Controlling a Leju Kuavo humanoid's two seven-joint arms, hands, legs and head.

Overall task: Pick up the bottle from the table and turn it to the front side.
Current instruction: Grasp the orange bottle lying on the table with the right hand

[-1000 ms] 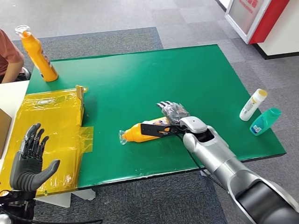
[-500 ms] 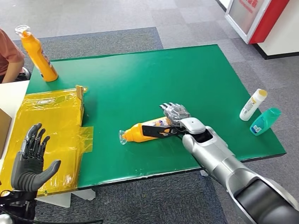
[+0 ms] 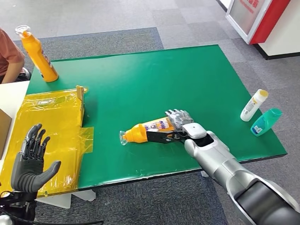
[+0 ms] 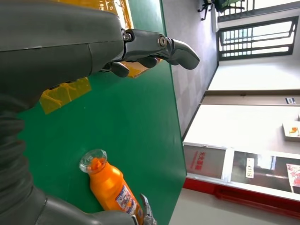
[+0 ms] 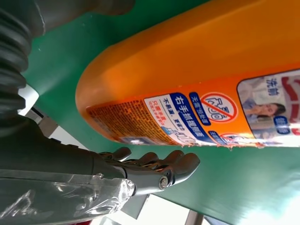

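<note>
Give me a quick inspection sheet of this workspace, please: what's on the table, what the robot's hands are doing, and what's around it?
Surface: green table, flat, its front edge showing a pale strip.
Job's things: orange bottle lying on its side mid-table, clear cap toward the robot's left.
Clutter: second orange bottle upright at the far left corner; yellow wrapped package on the left edge; white bottle and teal bottle standing at the right edge.
Hands: right hand at the lying bottle's base end, fingers over it; whether it grips cannot be told. Left hand open, holding nothing.
Cables: thin black cable along the right arm.
Surroundings: grey carpet tiles; a person's sleeve far left; red-and-white stand far right.
</note>
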